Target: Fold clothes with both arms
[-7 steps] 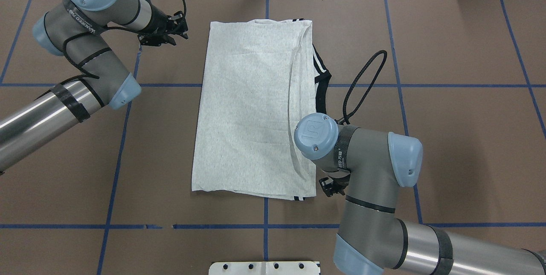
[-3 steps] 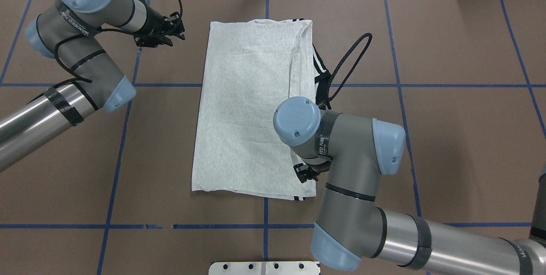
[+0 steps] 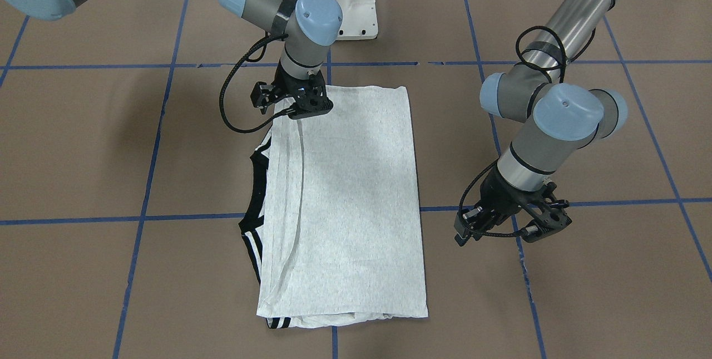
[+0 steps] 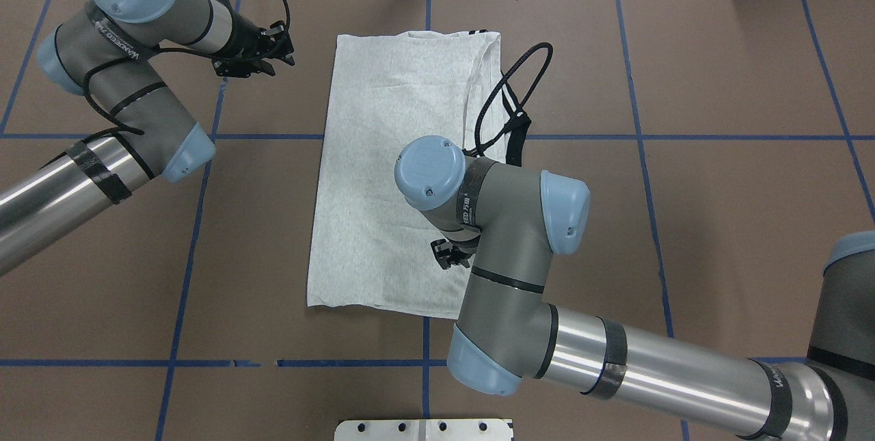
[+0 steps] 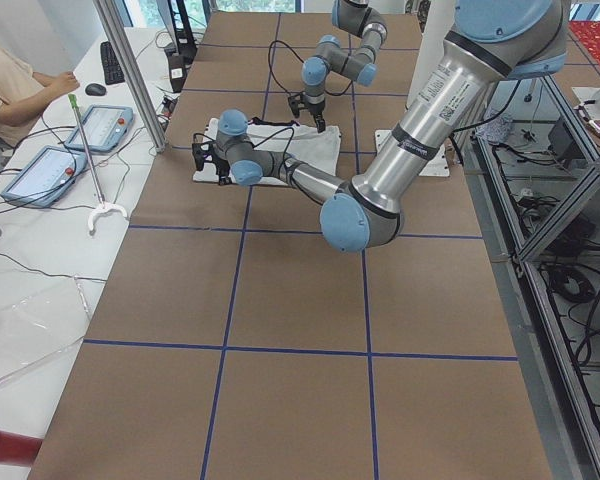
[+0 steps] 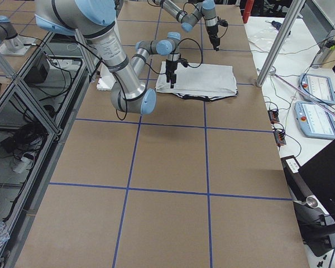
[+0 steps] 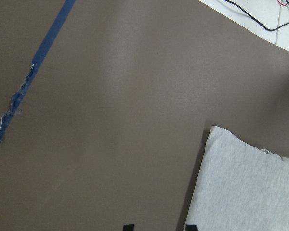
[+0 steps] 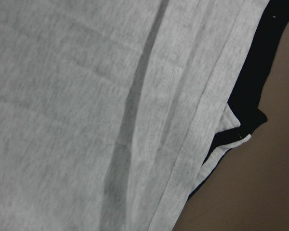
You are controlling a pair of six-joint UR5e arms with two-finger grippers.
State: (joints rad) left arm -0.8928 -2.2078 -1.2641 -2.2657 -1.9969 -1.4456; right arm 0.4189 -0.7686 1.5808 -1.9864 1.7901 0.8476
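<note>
Our right gripper (image 3: 308,107), wide open, hovers at the shirt's (image 4: 389,119) 5 o'clock corner, likely to pinch it; left gripper (image 4: 284,60) hangs spread at 10 o'clock.

spreading a brown mat (image 4: 752,51) edge to edge, crossing it with blue tape lines (image 4: 641,154) in a wide grid. lining the operators' edge with a white bench (image 5: 40,250) bearing two tablets (image 5: 105,125), a keyboard (image 5: 110,60) and a mouse (image 5: 95,90). standing a silver post (image 5: 130,75) at that edge. seating a person (image 5: 10,85) at the bench. framing the opposite side with metal rails (image 5: 528,300).
</note>
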